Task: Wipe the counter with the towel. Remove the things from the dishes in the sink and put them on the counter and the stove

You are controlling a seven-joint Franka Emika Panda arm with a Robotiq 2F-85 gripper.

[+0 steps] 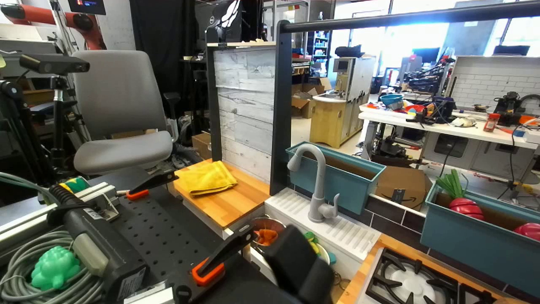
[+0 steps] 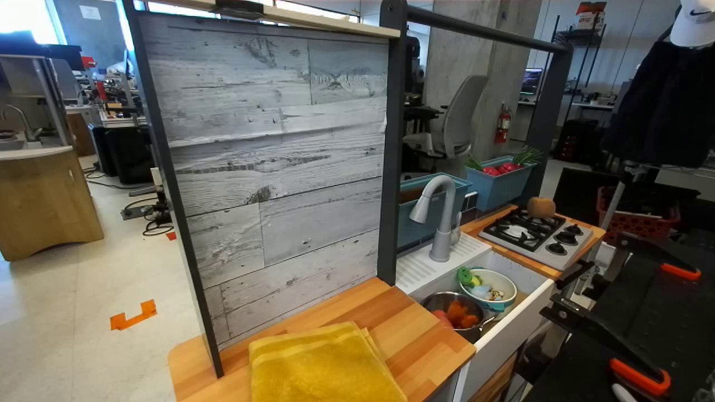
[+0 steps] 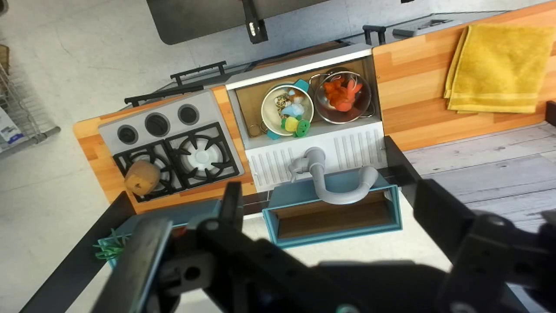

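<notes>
The yellow towel (image 3: 499, 69) lies folded on the wooden counter (image 3: 408, 95), as seen in all views. In the sink (image 3: 358, 145) stand two dishes: a white pot (image 3: 270, 111) with teal handles and a metal pot (image 3: 319, 106). Small toys (image 3: 294, 109), one of them green and yellow, fill part of the white pot. Orange things (image 3: 343, 94) rest in the metal one. The stove (image 3: 202, 156) carries a brown object (image 3: 142, 177) on a burner. My gripper (image 3: 332, 195) is high above the scene, jaws wide apart with nothing between them; I cannot make it out in the exterior views.
A grey faucet (image 3: 336, 195) arches up behind the sink. Behind it is a teal bin (image 3: 332, 241), and another teal bin (image 2: 503, 184) holds red vegetables. A whitewashed wood panel (image 2: 290, 167) rises behind the counter. Clamps (image 1: 228, 249) stick out from a black perforated table (image 1: 168, 228).
</notes>
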